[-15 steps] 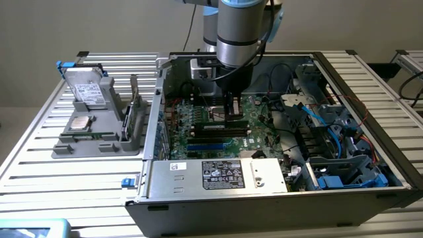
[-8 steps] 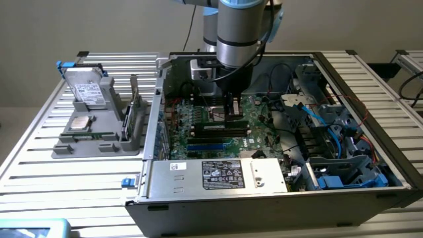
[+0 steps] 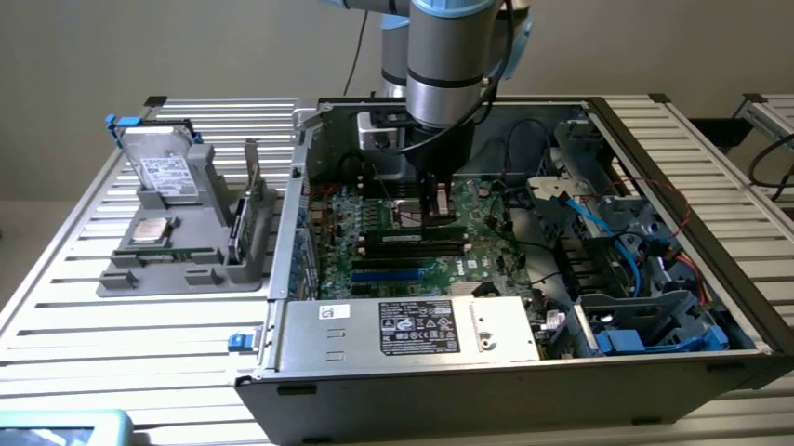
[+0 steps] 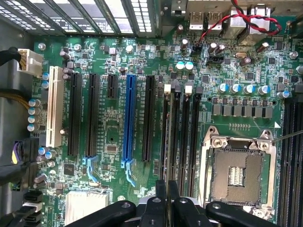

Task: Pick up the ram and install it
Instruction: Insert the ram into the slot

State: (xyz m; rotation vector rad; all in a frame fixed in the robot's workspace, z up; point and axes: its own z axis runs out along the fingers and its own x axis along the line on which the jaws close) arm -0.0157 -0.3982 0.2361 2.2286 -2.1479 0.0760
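My gripper (image 3: 437, 219) reaches down into the open computer case (image 3: 694, 279), right over the motherboard (image 3: 372, 269). Its fingers (image 4: 160, 198) are closed to a narrow gap above the black memory slots (image 4: 182, 137). The ram (image 3: 403, 239), a long dark stick with pale markings, stands on edge along a slot under the fingertips, which grip its upper edge. In the wrist view I cannot tell the ram's thin edge from the slot beneath it.
The empty processor socket (image 4: 236, 175) lies beside the slots. A grey tray (image 3: 186, 269) at the exterior view's left holds a silver hard drive (image 3: 162, 172), a square processor chip (image 3: 152, 229) and a thin board on edge (image 3: 252, 218). Cables (image 3: 583, 214) crowd the case's right side.
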